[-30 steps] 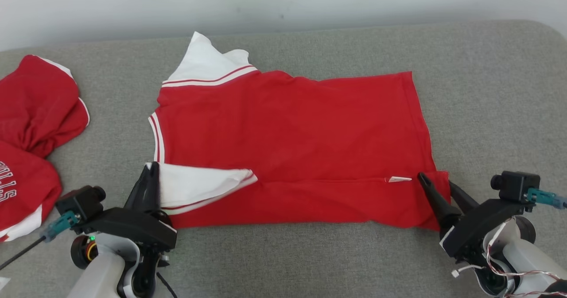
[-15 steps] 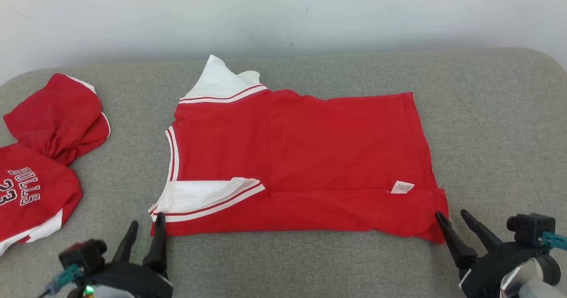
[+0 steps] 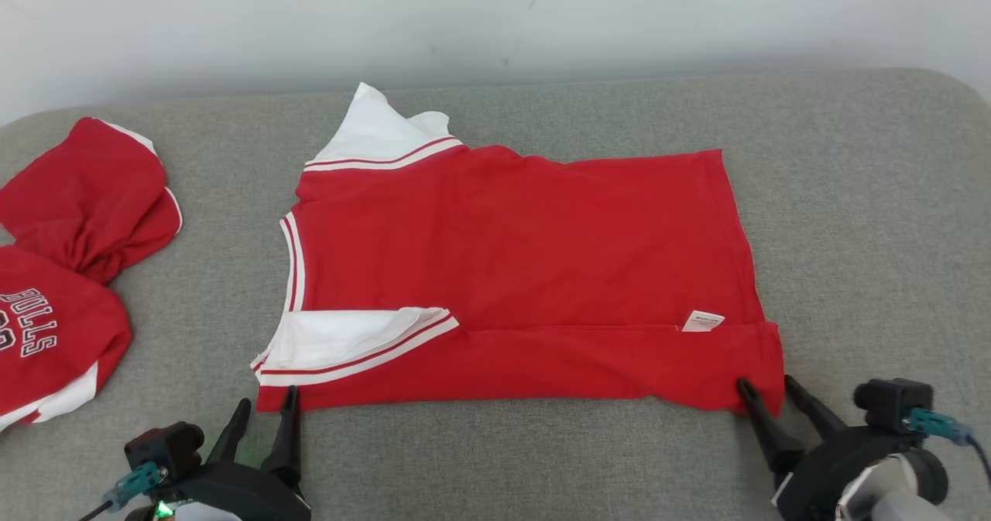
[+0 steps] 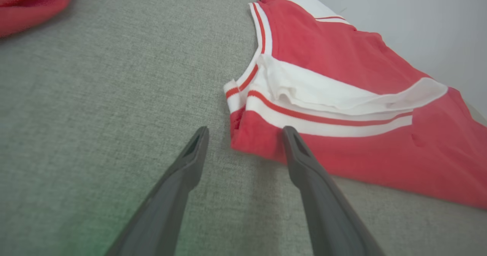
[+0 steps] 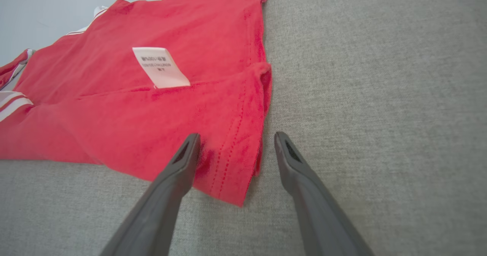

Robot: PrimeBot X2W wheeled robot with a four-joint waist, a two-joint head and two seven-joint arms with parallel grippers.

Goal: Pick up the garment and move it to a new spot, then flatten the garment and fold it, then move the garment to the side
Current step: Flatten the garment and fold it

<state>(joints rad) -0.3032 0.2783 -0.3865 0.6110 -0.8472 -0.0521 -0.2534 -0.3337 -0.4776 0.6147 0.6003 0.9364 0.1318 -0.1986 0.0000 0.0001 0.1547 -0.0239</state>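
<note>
Head view: the red garment (image 3: 526,258) lies flat at the middle of the grey upholstered surface (image 3: 867,219), its near edge folded over in a long band (a white label (image 3: 703,320) shows at the fold). The left end effector (image 3: 268,397) stands wide and empty at the near left corner. The right end effector (image 3: 766,382) stands equally wide, straddling the near right corner without gripping it. Another red garment (image 3: 70,219) sits crumpled far left.

Red garment (image 3: 526,258), white sleeves (image 3: 341,335) (thin red stripes), grey woven surface (image 3: 852,234)
</note>
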